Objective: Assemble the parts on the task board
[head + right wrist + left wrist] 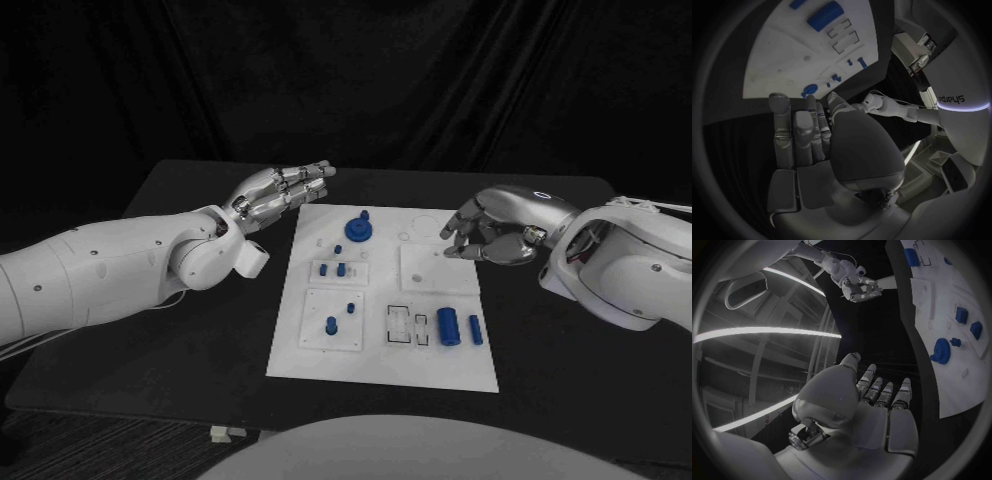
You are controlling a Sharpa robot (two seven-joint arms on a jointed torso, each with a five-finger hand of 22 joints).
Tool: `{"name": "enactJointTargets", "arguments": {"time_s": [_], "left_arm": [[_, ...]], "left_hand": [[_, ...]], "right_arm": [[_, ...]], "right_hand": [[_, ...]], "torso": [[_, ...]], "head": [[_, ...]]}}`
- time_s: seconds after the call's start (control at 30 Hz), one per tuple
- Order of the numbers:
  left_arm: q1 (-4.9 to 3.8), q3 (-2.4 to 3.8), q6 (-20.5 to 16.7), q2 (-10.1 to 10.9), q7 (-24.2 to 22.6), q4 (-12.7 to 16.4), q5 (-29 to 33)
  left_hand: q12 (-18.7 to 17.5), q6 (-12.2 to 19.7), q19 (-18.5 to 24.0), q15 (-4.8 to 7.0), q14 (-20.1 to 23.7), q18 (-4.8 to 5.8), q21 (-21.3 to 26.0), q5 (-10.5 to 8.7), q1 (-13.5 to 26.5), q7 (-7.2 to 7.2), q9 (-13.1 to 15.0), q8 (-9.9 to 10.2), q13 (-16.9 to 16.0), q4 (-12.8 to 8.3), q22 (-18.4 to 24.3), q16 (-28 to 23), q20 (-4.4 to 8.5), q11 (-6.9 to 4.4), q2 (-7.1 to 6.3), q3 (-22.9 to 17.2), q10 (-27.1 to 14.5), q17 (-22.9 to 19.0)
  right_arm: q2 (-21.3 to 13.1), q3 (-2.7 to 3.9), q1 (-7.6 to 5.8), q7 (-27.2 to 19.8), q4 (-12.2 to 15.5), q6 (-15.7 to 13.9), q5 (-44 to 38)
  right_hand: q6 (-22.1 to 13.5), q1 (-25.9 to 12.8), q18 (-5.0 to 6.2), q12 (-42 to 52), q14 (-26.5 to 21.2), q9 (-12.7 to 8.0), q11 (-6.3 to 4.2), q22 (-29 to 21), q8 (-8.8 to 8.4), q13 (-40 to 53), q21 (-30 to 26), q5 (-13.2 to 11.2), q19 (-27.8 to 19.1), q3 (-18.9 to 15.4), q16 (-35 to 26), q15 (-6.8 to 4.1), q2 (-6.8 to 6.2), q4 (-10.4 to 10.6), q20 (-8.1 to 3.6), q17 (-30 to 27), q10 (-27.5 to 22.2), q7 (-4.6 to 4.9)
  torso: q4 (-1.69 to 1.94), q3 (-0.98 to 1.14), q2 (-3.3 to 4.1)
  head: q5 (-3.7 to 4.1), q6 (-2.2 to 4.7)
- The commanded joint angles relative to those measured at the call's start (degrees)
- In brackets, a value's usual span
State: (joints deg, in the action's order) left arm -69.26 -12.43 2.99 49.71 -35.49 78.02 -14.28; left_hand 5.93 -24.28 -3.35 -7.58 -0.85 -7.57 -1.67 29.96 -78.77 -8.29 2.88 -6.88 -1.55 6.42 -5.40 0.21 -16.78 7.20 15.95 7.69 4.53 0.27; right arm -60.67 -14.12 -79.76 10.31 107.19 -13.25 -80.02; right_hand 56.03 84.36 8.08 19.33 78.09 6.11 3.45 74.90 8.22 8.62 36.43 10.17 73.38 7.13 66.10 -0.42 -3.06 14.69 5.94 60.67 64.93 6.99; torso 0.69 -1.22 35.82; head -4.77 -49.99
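Observation:
The white task board lies in the middle of the black table. On it a round blue part sits near the far end, small blue pegs stand below it, and two blue cylinders lie near the right edge. My left hand hovers off the board's far left corner, fingers stretched out, holding nothing. My right hand hangs over the board's far right edge with fingers loosely bent and apart, nothing in them. The left wrist view shows the left hand beside the board and the round part.
Black table surrounds the board, with bare room to the left, right and front. A dark curtain hangs behind. In the right wrist view, the right hand is at the board's far right edge, away from the blue cylinders.

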Motion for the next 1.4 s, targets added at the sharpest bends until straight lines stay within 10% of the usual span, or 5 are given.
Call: {"name": "enactJointTargets", "arguments": {"time_s": [0.03, 0.23, 0.43, 0.9, 1.4], "left_arm": [[0.12, 0.05, -1.1, -0.1, -2.2, 0.1, 0.4], [0.26, 0.05, -0.8, -0.1, -2.2, 0.2, 0.4], [0.41, 0.05, -0.6, -0.2, -2.1, 0.1, 0.4], [0.59, 0.05, 0.1, -0.2, -1.7, 0.2, 0.4], [0.67, 0.05, 0.5, -0.3, -1.2, 0.2, 0.4]], "left_hand": [[0.2, -0.6, -0.4, 0.31, 0.1, -1.19, -0.2, 0.31, -0.4, -0.02, 0.1, -0.3, -0.1, 0.3, 0.0, 0.4, 0.18, -0.05, -0.38, 0.0, 0.4, 0.1], [0.2, -0.7, -0.4, 0.32, 0.1, -1.21, -0.2, 0.36, -0.4, -0.03, 0.1, -0.3, 0.0, 0.4, 0.0, 0.4, 0.17, -0.04, -0.34, -0.1, 0.4, 0.1], [0.2, -0.8, -0.4, 0.30, 0.1, -1.24, -0.2, 0.39, -0.5, -0.05, 0.1, -0.4, 0.0, 0.4, 0.0, 0.4, 0.16, -0.01, -0.28, -0.2, 0.4, 0.1], [0.2, -0.8, -0.4, 0.25, 0.1, -1.28, -0.2, 0.41, -0.6, -0.12, 0.1, -0.4, 0.0, 0.4, 0.0, 0.3, 0.13, 0.08, -0.19, -0.3, 0.4, 0.0], [0.3, -0.8, -0.3, 0.15, 0.2, -1.31, -0.2, 0.33, -0.7, -0.23, 0.1, -0.4, 0.0, 0.5, 0.1, 0.3, 0.09, 0.23, -0.15, -0.4, 0.4, 0.0]], "right_arm": [[-0.6, -0.04, 1.21, 10.1, -0.5, 13.4, 4.5], [-0.1, -0.05, 3.00, 16.4, -1.3, 16.8, 5.4], [0.8, -0.05, 3.79, 21.6, -1.2, 18.4, 5.6], [2.6, -0.05, 5.10, 26.6, -0.9, 17.9, 5.6], [5.8, -0.04, 6.82, 27.7, -1.8, 18.0, 5.6]], "right_hand": [[1.8, -1.2, 0.80, 3.9, -1.2, 0.5, -1.23, 3.1, 0.68, 2.5, -3.9, -0.4, -1.2, -0.5, -3.0, -0.94, 0.23, 1.1, -0.73, -3.3, 3.1, -0.53], [5.0, -16.1, -0.33, 36.8, 4.2, 5.1, -3.47, 4.9, 3.62, 34.6, 2.6, -3.1, 2.5, -6.3, 7.2, -2.14, 3.04, 0.6, -2.48, 8.3, 2.7, -2.47], [7.0, -25.3, -1.66, 70.7, 11.9, 13.0, -4.47, 6.8, 9.07, 81.4, 13.5, -3.6, 5.4, -9.2, 23.9, -3.49, 3.28, 1.8, -3.42, 29.3, 25.1, -3.87], [6.1, -33.0, -5.64, 70.7, 11.9, 30.3, -5.66, 11.9, 16.77, 81.4, 41.5, -3.8, 13.0, -3.7, 23.9, -5.43, -1.31, 2.2, -5.37, 29.3, 25.1, -5.71], [2.9, -33.7, -5.91, 70.7, 11.9, 36.0, -5.49, 12.3, 17.90, 81.4, 43.5, -6.4, 13.2, -3.4, 23.9, -5.30, -2.86, 2.2, -5.35, 29.3, 25.1, -5.43]], "torso": [[-0.23, -0.02, 0.13], [-0.10, 0.00, 0.26], [-0.22, 0.15, 0.38], [0.28, -0.01, 0.22], [0.36, 0.02, 0.23]], "head": [[0.07, -0.01], [0.32, -0.01], [0.43, -0.01], [0.66, -0.01], [0.85, -0.01]]}}
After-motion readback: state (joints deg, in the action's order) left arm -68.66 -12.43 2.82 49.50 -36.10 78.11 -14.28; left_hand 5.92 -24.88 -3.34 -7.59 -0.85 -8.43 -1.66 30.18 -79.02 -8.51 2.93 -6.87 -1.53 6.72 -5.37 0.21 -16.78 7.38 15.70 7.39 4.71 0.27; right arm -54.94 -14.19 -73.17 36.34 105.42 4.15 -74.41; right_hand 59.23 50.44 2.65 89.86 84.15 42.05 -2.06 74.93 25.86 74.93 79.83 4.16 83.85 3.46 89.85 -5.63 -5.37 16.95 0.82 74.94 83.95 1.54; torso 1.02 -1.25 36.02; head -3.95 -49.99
